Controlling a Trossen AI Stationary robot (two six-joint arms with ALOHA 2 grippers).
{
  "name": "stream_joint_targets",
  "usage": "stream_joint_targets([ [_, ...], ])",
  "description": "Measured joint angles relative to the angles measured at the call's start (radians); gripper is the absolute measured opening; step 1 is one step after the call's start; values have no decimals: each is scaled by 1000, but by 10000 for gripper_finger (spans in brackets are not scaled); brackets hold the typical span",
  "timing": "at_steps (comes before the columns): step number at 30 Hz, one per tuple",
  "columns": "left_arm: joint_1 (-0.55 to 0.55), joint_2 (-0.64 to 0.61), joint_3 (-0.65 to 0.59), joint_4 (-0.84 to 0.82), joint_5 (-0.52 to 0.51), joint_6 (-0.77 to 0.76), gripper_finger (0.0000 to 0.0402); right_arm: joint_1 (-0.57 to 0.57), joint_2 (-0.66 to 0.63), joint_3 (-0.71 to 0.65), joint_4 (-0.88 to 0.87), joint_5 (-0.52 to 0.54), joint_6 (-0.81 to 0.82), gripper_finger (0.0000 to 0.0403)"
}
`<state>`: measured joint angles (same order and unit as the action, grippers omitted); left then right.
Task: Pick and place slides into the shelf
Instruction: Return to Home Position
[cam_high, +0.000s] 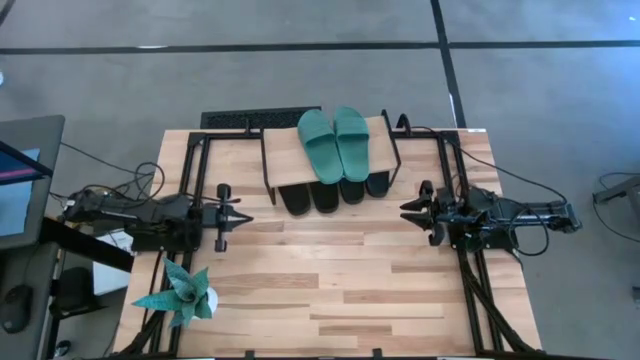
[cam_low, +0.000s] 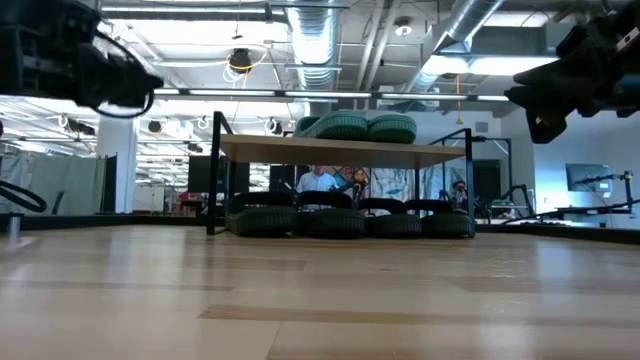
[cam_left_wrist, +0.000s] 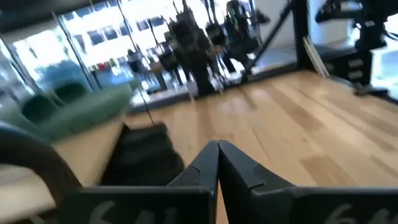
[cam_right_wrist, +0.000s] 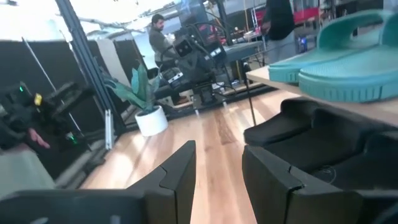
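The shelf (cam_high: 285, 150) stands at the table's far middle, a slanted wood plank (cam_low: 340, 150) on thin black legs. Two teal slides (cam_high: 337, 143) lie side by side, soles down, on the plank. Several black slides (cam_high: 325, 195) sit in a row on the tabletop under it (cam_low: 330, 218), their ends poking out toward the near edge. My left gripper (cam_high: 248, 217) hovers shut to the left of the shelf, pointing level (cam_left_wrist: 217, 152). My right gripper (cam_high: 405, 210) hovers open to the right of it, with nothing between its fingers (cam_right_wrist: 217, 162).
A teal paper plant in a white pot (cam_high: 185, 295) stands near the table's near left corner. Black metal frames (cam_high: 195, 160) run along both sides of the table, and a dark flat object (cam_high: 255, 120) lies at the far edge. Bare wood (cam_high: 330, 290) lies between the arms.
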<state>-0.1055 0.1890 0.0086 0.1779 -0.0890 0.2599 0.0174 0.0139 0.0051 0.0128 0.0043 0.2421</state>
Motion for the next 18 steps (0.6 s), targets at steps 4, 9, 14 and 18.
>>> stream_joint_targets([
  [4,20,0,0,-33,65,-45,0,0,0,0,0,-3,-64,118],
  [9,22,0,0,-89,75,-37,0,0,0,0,0,-4,-75,118],
  [14,18,0,0,-148,89,-56,0,9,0,0,0,-7,-106,118],
  [18,14,0,0,-149,91,-50,0,21,0,0,-1,-7,-109,118],
])
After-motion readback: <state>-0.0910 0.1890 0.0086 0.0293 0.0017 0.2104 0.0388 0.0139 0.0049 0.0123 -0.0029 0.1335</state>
